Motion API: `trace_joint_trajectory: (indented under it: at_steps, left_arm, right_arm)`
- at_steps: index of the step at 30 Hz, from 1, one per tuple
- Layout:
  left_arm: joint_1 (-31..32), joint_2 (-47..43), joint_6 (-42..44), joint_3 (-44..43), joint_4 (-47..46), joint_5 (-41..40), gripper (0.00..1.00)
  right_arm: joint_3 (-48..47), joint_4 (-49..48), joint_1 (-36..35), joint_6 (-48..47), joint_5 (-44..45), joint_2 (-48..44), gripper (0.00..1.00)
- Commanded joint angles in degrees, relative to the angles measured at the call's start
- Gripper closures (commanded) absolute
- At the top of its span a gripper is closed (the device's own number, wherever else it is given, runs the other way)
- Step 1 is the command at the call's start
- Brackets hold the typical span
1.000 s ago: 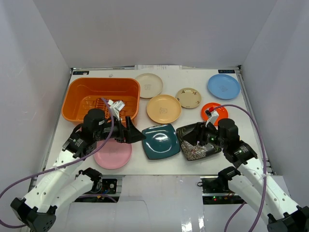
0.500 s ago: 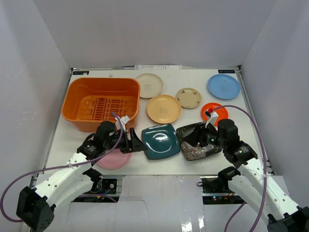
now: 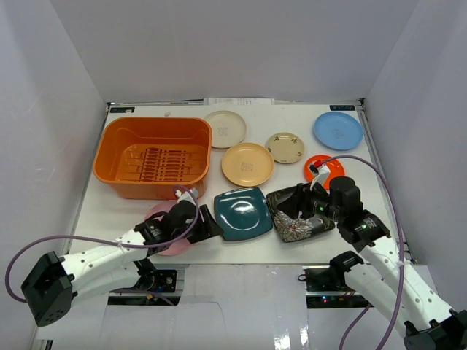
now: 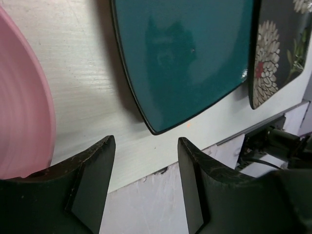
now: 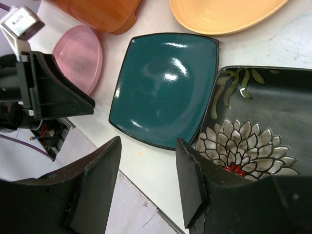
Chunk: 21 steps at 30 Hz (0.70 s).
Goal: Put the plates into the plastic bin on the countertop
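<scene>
Although each wrist camera shows its own fingers plainly, neither pair has anything between them. The left gripper (image 4: 145,146) is partly open with only bare countertop (image 4: 83,83) in the gap. The near corner of the teal plate (image 4: 185,53) lies just ahead of it. The pink plate (image 4: 24,126) is cut off by the left edge of that view, and its rim passes behind the left finger.

From above, the left arm (image 3: 109,255) lies low across the pink plate at lower centre-left and hides much of it; whether it touches the plate cannot be told.

The right gripper (image 5: 148,146) is likewise partly open and holds nothing. Beneath it are the teal plate and the black floral plate (image 5: 253,131), whose right part runs out of frame. In the overhead view this gripper covers the floral plate's upper right part, and its height over the dish is hard to judge.

The orange plate (image 3: 326,166), right of centre, is partly hidden behind the right arm (image 3: 343,193) and its cable (image 3: 354,158).

The plastic bin (image 3: 131,188) stands at upper left, its slotted floor in plain sight. Outside it, across the upper half of the countertop, lie the cream plate (image 3: 225,128), peach plate (image 3: 247,163), tan plate (image 3: 284,146) and blue plate (image 3: 338,130).
</scene>
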State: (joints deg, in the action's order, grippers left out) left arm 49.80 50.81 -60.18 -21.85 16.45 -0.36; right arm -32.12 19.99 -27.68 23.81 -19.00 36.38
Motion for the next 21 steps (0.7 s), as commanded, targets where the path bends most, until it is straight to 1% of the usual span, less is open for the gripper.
trace_joint_trajectory:
  at_steps: [1,2,4,5,7,14,18,21]
  left_arm:
    - [2.6,2.0,-5.0,1.3,-2.1,-7.5,0.35]
    - [3.7,2.5,-5.7,1.9,-3.5,-8.3,0.34]
    - [4.2,3.2,-7.0,3.9,-5.8,-8.9,0.33]
    - [4.5,4.1,-7.3,4.8,-8.9,-9.0,0.33]
    - [4.7,5.4,-8.5,7.0,-11.8,-8.8,0.33]
    - [7.1,13.2,-11.9,9.7,-22.8,-8.9,0.33]
    - [8.6,16.5,-14.4,10.0,-24.9,-10.2,0.36]
    - [9.4,16.3,-16.5,11.4,-25.4,-12.7,0.4]
  right_arm:
    - [-2.2,-1.7,-0.2,-0.8,-0.4,-0.4,0.46]
    - [-1.3,-2.0,-0.2,-0.5,-0.8,-0.5,0.46]
    - [-0.5,-2.2,-0.3,0.0,-1.2,-1.2,0.46]
    - [-0.1,-2.5,-0.3,0.2,-1.1,-1.4,0.46]
    - [0.5,-2.6,-0.2,0.4,-0.9,-2.0,0.46]
    - [2.0,-1.6,-0.2,0.0,-0.2,-3.0,0.46]
    - [2.9,-2.1,-0.2,0.1,0.4,-2.9,0.46]
    - [3.7,-2.9,-0.3,-0.1,1.5,-2.6,0.46]
